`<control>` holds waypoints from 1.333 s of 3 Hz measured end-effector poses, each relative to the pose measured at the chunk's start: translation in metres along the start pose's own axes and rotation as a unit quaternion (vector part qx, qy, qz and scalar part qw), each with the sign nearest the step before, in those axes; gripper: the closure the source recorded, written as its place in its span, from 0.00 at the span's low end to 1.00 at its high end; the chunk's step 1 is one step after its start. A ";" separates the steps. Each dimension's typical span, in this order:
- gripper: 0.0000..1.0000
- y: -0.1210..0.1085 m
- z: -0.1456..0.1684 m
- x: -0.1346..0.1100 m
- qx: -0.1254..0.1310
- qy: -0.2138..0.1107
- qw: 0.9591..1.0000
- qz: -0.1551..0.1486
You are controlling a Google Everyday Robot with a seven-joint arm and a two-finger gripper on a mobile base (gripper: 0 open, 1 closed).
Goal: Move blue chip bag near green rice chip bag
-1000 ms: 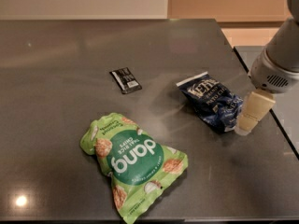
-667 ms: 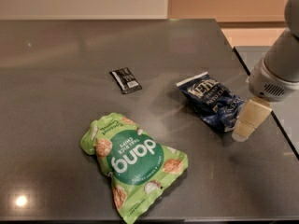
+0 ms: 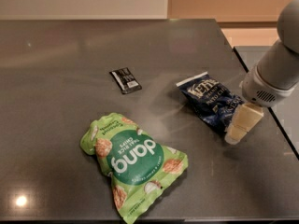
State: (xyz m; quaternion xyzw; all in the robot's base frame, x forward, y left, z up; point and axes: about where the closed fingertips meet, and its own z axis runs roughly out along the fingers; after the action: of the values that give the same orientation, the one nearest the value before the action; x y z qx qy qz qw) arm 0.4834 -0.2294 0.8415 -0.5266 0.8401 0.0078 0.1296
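Green rice chip bag (image 3: 133, 164) lies front-left on the dark table (image 3: 51, 69), logo upside down; small black packet (image 3: 125, 80) sits flat behind it, well apart; blue chip bag (image 3: 210, 101) lies to the right, white top edge pointing away, apart from the green bag w/ bare table between; gripper (image 3: 233, 135) is at far right, tip down at the blue bag's near-right end, touching or just beside it; not holding anything; open vs closed: can't tell.
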 end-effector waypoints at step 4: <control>0.88 0.012 -0.012 -0.029 -0.016 -0.031 0.999 -0.015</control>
State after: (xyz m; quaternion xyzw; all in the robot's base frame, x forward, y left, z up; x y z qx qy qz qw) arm 0.4823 -0.2009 0.8584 -0.5411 0.8272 0.0356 0.1472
